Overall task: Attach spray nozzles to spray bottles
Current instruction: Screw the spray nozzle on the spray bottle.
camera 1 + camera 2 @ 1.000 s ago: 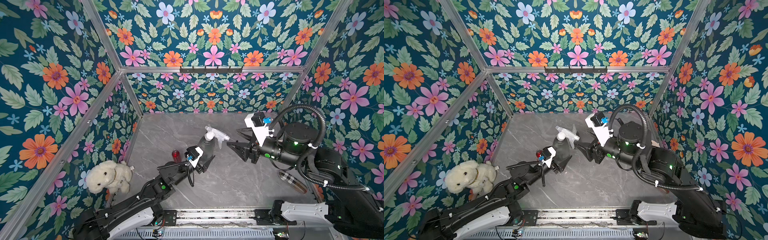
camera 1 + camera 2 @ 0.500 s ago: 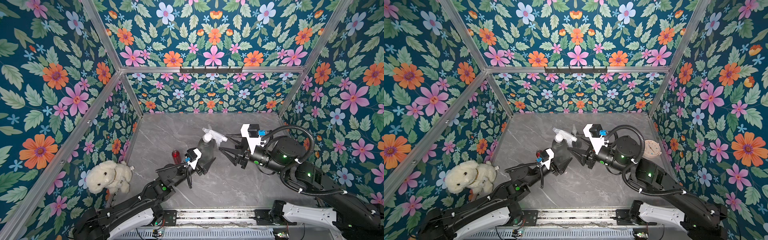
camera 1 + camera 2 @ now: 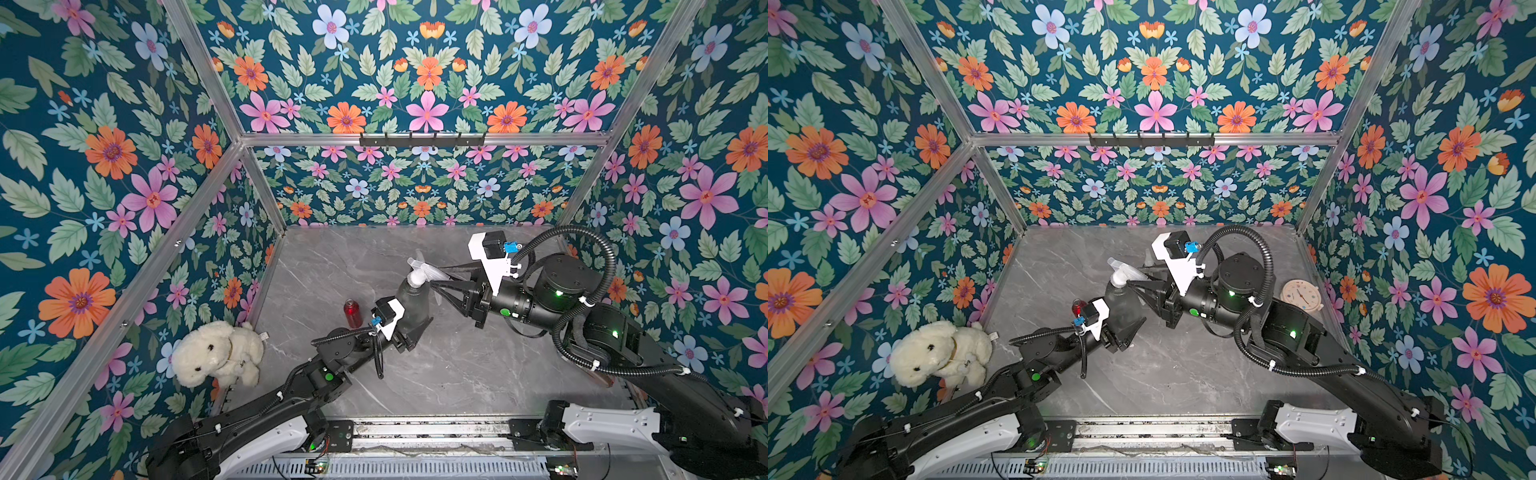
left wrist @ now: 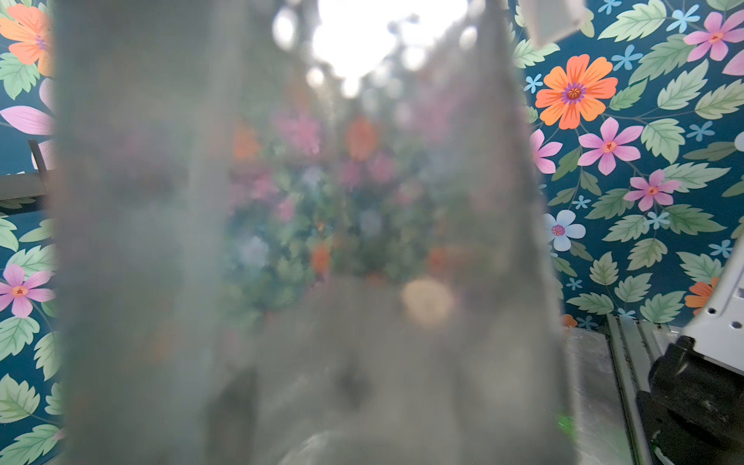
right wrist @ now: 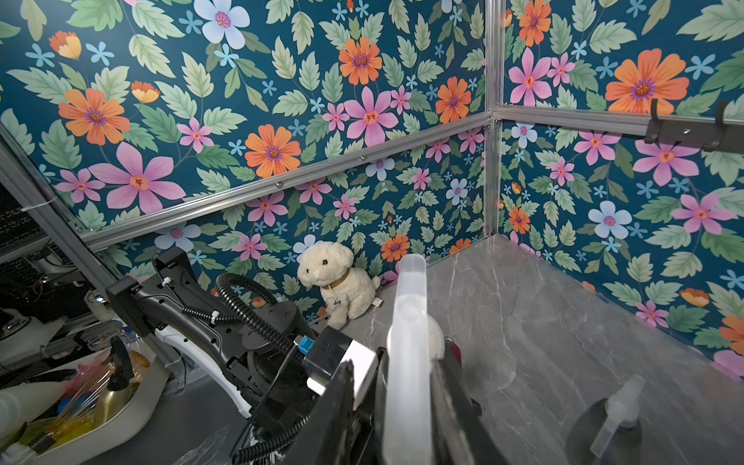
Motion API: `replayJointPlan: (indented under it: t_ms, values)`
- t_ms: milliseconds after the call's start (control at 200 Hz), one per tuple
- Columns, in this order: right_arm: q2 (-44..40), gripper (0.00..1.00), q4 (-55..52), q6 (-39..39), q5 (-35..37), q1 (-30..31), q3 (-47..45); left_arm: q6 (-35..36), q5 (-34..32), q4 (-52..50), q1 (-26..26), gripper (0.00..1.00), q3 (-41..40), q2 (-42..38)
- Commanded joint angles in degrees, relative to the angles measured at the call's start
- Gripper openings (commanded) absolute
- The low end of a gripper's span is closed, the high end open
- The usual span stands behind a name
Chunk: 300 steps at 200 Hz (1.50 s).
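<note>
Where the smoky-grey spray bottle (image 3: 411,305) stands roughly upright near the middle of the grey table (image 3: 436,374), I log the left gripper (image 3: 409,323) clamped round its lower body. The left wrist view shows mostly blurred translucent plastic. A whitish spray nozzle (image 3: 417,269) sits on the bottle's neck. The right gripper (image 3: 440,277) is closed on that nozzle, and in my right wrist view both black fingers (image 5: 338,410) press its sides. I cannot tell how fully it is seated. The red bottle (image 3: 352,312) stands just beside the left gripper. A second grey bottle (image 5: 592,435) with its own head stands nearby. The plush dog (image 3: 216,357) sits at the left wall.
</note>
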Motion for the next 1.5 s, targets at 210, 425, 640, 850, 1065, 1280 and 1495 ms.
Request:
replayJointPlan:
  t_ms: [210,425,640,850,1065,1280,1495]
  values:
    - [5.2,0.0,-15.3,3.1,2.7,0.0,11.4,3.0,0.8,-1.0,0.1,0.0,0.9,0.1]
    - [11.5,0.0,-29.6,3.4,4.3,0.1,23.6,4.8,0.8,-4.5,0.1,0.0,2.6,1.0]
    - [15.7,0.0,-36.9,1.6,3.0,0.1,30.8,6.0,1.2,-7.5,0.1,0.0,3.7,1.3]
    - [19.7,0.0,-39.6,3.8,3.7,0.0,34.5,6.9,-2.9,-5.6,-0.2,0.0,3.9,0.4]
    - [21.3,0.0,-36.0,9.7,6.9,1.8,31.2,9.1,-11.9,1.4,-1.0,0.0,3.4,1.8]
    - [22.7,0.0,-34.2,16.6,10.9,2.9,28.3,10.5,-16.5,5.3,-1.2,0.0,4.3,4.3]
    - [26.0,0.0,-33.2,23.3,12.8,4.2,26.4,13.1,-22.0,10.6,-2.1,0.0,3.9,8.0]
